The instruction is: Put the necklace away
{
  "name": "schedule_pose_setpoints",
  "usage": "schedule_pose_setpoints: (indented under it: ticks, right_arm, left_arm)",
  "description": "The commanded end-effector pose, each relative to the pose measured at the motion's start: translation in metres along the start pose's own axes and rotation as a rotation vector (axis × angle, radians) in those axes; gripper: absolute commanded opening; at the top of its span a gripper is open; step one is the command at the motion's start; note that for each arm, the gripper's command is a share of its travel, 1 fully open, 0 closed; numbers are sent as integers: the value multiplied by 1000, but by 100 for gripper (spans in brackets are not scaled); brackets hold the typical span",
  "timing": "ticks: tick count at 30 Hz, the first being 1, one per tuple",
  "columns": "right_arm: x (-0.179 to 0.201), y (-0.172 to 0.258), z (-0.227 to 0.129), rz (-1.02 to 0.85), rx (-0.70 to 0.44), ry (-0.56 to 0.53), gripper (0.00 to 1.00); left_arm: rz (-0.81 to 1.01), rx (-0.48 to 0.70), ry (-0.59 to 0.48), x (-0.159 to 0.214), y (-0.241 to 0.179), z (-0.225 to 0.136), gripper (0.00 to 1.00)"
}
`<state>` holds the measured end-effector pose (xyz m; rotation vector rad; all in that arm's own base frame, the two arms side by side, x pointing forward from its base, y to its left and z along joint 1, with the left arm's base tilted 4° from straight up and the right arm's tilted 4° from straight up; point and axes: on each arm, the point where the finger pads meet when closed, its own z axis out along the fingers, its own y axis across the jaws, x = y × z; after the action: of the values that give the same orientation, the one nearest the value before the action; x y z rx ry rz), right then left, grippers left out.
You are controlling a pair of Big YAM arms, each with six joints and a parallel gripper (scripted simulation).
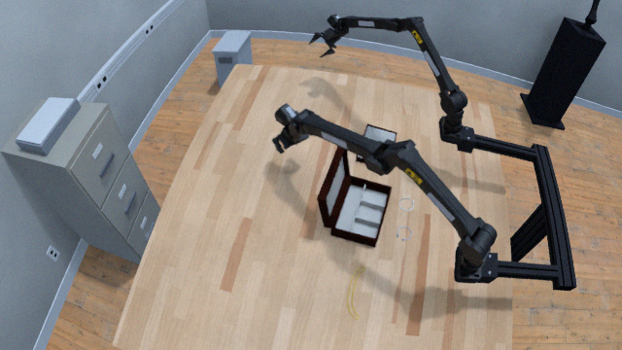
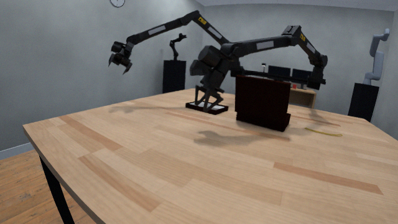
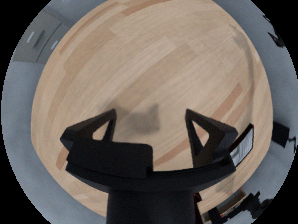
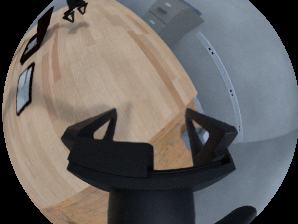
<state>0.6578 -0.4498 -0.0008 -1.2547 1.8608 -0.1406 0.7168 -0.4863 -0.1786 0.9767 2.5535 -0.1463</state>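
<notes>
Centrally in the top view, bare compartments are shown in the opened jewelry box (image 1: pixel 354 239) (image 2: pixel 262 101) (image 4: pixel 44 27); the necklace (image 1: pixel 348 294) (image 2: pixel 323 133) is seen below. Left gripper (image 1: pixel 278 145) (image 2: pixel 201 106) (image 3: pixel 151 111) (image 4: pixel 77 17) and right gripper (image 1: pixel 316 49) (image 2: pixel 116 70) (image 4: pixel 151 111) are spread wide, unladen.

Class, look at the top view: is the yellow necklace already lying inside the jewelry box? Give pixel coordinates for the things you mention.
No, the necklace (image 1: pixel 349 295) (image 2: pixel 323 132) lies on the table, outside the jewelry box (image 1: pixel 355 240) (image 2: pixel 262 99).

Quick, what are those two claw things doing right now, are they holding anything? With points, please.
Left gripper (image 1: pixel 278 146) (image 2: pixel 201 107) (image 3: pixel 151 111) (image 4: pixel 76 18): open, holding nothing.
Right gripper (image 1: pixel 316 49) (image 2: pixel 116 70) (image 3: pixel 275 40) (image 4: pixel 151 111): open, holding nothing.
</notes>
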Motion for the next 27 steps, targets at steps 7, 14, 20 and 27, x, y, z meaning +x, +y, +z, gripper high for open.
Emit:
schedule_pose_setpoints:
  ticks: [7,14,20,27]
  right_arm:
    - [-6,-10,-5,-16,14,0,100]
    - [-6,-10,-5,-16,14,0,100]
    - [-21,-12,0,-5,12,-6,100]
    - [-115,2,60,85,-38,-19,100]
  left_arm:
    - [2,-2,-27,-15,-1,-13,100]
    - [2,-2,-27,-15,-1,-13,100]
    - [11,-7,-38,-17,10,-19,100]
    - [58,-12,-50,14,78,-27,100]
